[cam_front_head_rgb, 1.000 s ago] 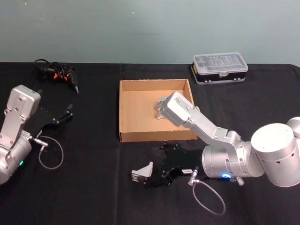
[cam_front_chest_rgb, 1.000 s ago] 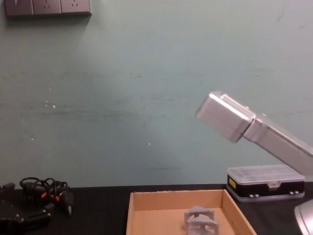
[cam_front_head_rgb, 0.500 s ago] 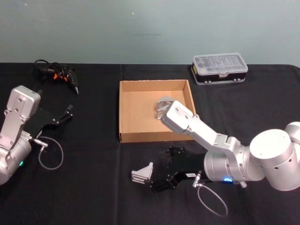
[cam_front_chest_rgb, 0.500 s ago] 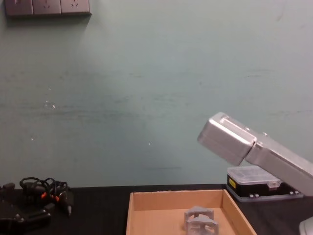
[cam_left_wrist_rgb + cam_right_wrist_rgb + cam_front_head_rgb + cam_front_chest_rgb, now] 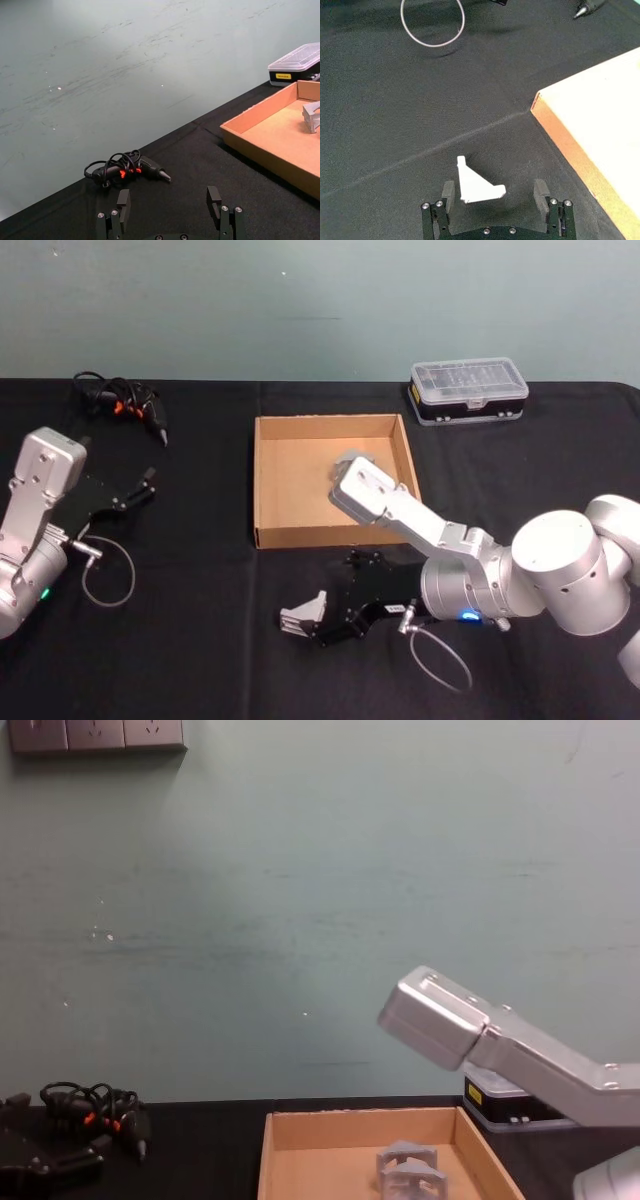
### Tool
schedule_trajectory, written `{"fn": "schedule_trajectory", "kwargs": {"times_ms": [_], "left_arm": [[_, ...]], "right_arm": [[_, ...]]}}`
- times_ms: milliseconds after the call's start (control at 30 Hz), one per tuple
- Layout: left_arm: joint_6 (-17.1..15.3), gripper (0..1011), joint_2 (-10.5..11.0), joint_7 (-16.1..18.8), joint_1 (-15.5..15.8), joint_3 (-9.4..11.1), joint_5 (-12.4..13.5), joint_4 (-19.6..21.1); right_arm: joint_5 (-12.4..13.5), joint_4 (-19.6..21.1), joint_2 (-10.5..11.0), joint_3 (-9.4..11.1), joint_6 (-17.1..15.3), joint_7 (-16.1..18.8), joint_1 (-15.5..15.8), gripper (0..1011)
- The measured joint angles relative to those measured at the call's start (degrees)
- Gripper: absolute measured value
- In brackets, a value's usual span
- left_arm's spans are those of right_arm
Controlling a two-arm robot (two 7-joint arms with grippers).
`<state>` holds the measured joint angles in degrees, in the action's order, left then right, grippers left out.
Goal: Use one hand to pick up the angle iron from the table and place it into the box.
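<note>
A small silver angle iron lies on the black table, in front of the tan cardboard box. My right gripper is low over the table and open, with one finger on each side of the angle iron and not closed on it. The piece sits nearer one finger. More angle irons rest inside the box, partly hidden by my right arm in the head view. My left gripper is open and idle at the far left.
A black plastic case with a clear lid stands behind the box to the right. A hot glue gun with a coiled cable lies at the back left. A grey cable loop hangs by the left arm.
My right arm has lowered and moved left, bringing its open fingers around the angle iron on the table. The left arm has hardly moved.
</note>
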<state>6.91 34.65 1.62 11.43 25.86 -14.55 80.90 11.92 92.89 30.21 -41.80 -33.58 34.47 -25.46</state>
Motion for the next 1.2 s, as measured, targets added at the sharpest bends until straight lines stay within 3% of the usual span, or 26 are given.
{"fn": "schedule_trajectory", "kwargs": {"times_ms": [367,1000,1200], "left_arm": [[0.00,1000,0.00,0.00,0.00,0.00,0.00,0.00],[0.00,1000,0.00,0.00,0.00,0.00,0.00,0.00],[0.00,1000,0.00,0.00,0.00,0.00,0.00,0.00]], "right_arm": [[-0.55,-2.85,-1.81,-1.21,0.28,2.10,-1.67,1004],[-0.51,-4.17,-2.45,-1.82,-0.25,2.93,-2.24,1004],[-0.49,-4.12,-2.43,-1.82,-0.30,2.93,-2.24,888]]}}
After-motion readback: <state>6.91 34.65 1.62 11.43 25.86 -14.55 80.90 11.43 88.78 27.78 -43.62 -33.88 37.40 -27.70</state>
